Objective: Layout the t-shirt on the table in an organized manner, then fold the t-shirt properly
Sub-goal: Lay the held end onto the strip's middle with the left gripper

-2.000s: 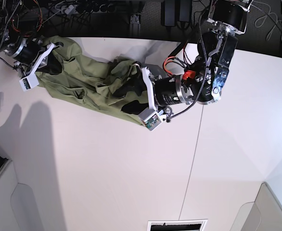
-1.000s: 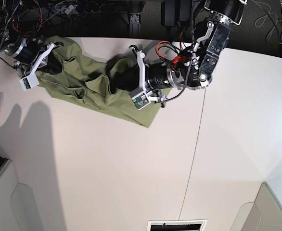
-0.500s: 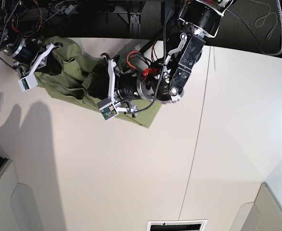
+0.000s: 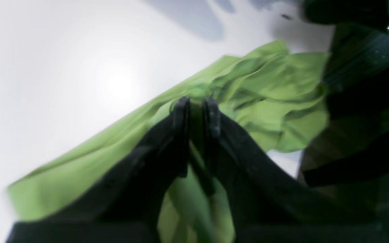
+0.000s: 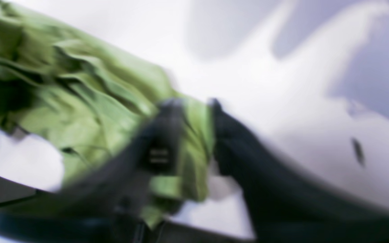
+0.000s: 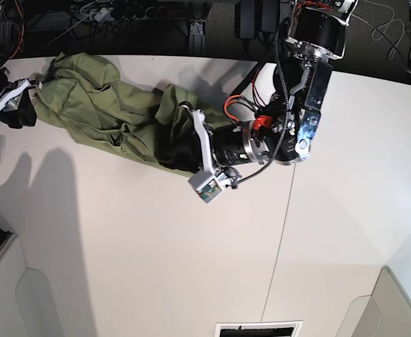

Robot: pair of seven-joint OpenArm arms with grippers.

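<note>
Loosening, seemingly: right pincer point(image 5: 194, 104), t-shirt point(image 6: 114, 116).

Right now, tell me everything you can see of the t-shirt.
The t-shirt is olive-green soft cloth, bunched and wrinkled, stretched as a band across the far part of the white table. The left gripper pinches a fold near its right end. The right gripper sits at its left end with cloth between parted jaws.

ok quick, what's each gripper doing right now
Left gripper: closed on a fold of the t-shirt.
Right gripper: jaws apart with shirt cloth between them; grip cannot be told.
</note>
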